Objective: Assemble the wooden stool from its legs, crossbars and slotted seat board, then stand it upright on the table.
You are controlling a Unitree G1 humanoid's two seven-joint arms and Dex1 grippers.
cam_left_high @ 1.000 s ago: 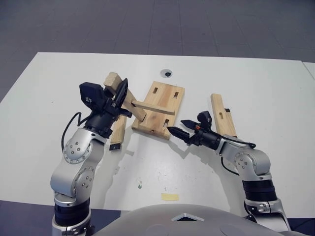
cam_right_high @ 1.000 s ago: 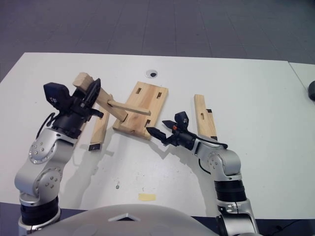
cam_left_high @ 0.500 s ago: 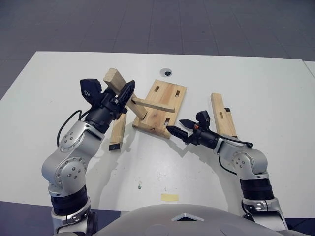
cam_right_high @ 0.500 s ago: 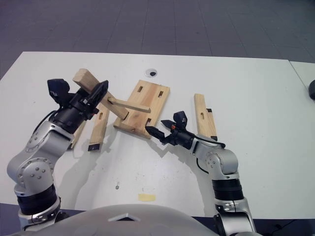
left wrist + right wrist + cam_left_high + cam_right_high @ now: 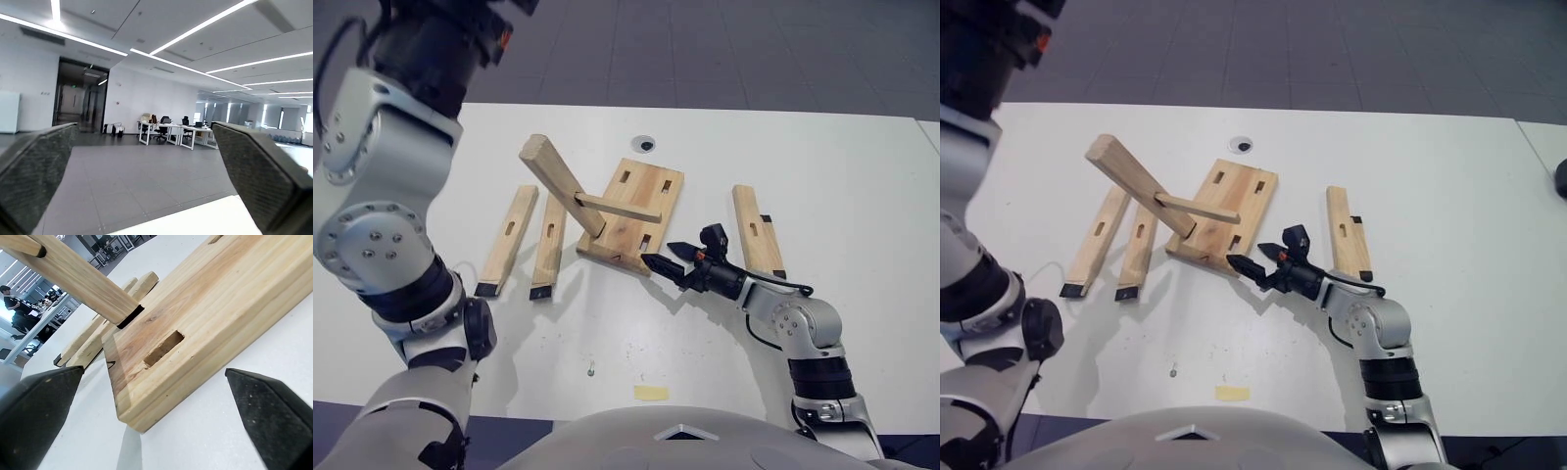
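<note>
One slotted seat board [image 5: 641, 201]. Four legs: one fitted leg [image 5: 553, 174] standing tilted in the board, two loose legs [image 5: 507, 240] left of the board, one lone leg [image 5: 754, 235] right of it. Two crossbars [image 5: 619, 208]. One yellow slip [image 5: 651, 393]. One round grommet [image 5: 647, 145].

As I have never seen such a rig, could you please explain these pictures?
This is a humanoid robot; each arm ends in a two-fingered gripper. The two wide pictures come from cameras in its head, looking down on a table; the other two from its wrists. On it lies a slotted seat board, one leg standing tilted in it, a crossbar joined to that leg. Two loose legs lie left of it, a third leg and a second crossbar right. The right gripper sits open by the board's near corner; the left gripper, up high, is open, facing the room. Nothing is held.
</note>
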